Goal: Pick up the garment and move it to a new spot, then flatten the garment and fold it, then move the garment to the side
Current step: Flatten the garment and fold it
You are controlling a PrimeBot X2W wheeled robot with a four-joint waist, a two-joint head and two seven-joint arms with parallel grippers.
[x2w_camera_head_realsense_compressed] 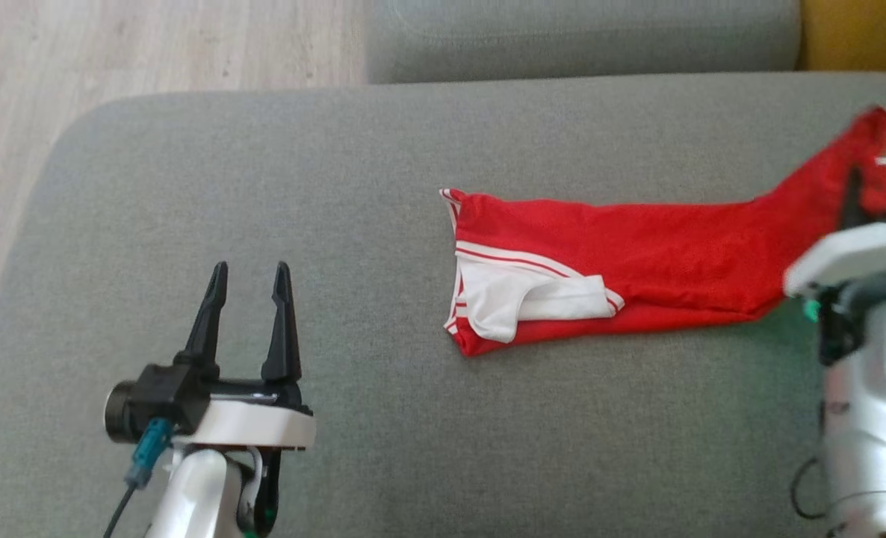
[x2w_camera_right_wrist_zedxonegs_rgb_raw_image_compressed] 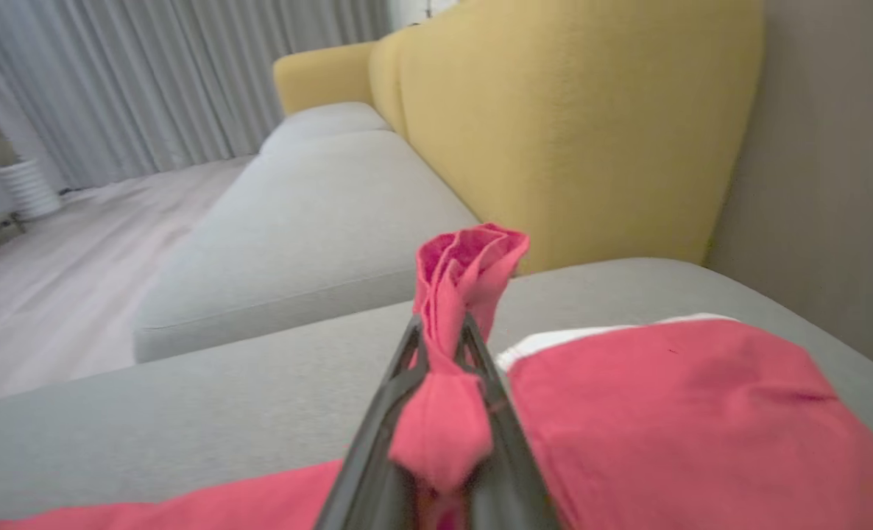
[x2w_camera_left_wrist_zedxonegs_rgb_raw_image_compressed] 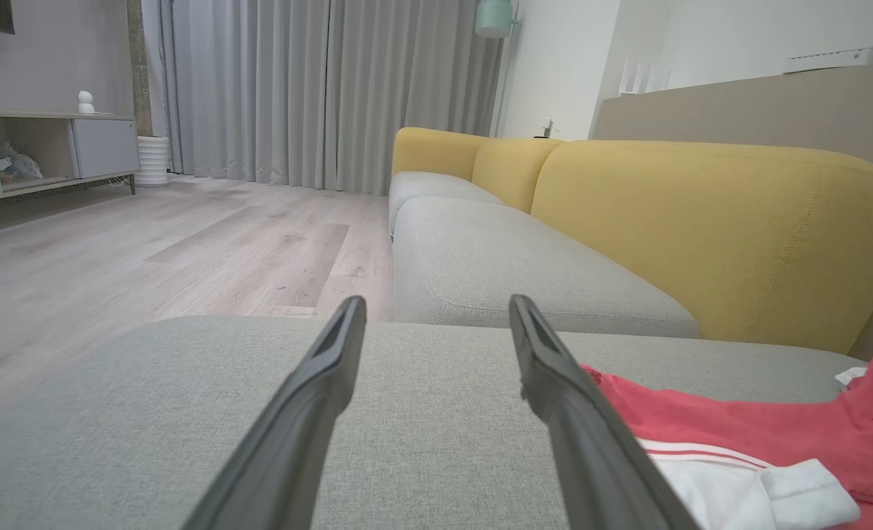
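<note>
We judge the task to be well along, in the folding. The right gripper (x2w_camera_right_wrist_zedxonegs_rgb_raw_image_compressed: 442,324) has its jaws pinched together on a bunched tuft of red cloth at the right-hand end of the red garment with white striped trim (x2w_camera_head_realsense_compressed: 637,269) (shirt or shorts, we cannot tell which). That end stands up off the seat in a peak. The rest of the garment lies stretched out, creased and partly doubled over on the grey seat cushion (x2w_camera_head_realsense_compressed: 264,187), right of the middle, with a white inner layer showing at its left end.

So we have a grip and a partly folded garment. The carry to a new spot and the flattening look to be done, while the rest of the folding and the final move to the side look to be ahead of us. The left gripper (x2w_camera_head_realsense_compressed: 252,267) hovers over bare cushion well to the left of the garment. Its two dark fingers are spread wide and nothing is between them.

The cushion is a broad, flat, woven grey pad with a rounded corner. A second grey seat sits beyond it, and yellow backrests (x2w_camera_left_wrist_zedxonegs_rgb_raw_image_compressed: 701,221) run along the far side. Around the sofa we see a pale wood floor (x2w_camera_head_realsense_compressed: 114,45), long grey curtains (x2w_camera_left_wrist_zedxonegs_rgb_raw_image_compressed: 297,88) and a low cabinet (x2w_camera_left_wrist_zedxonegs_rgb_raw_image_compressed: 39,147) against the wall.
</note>
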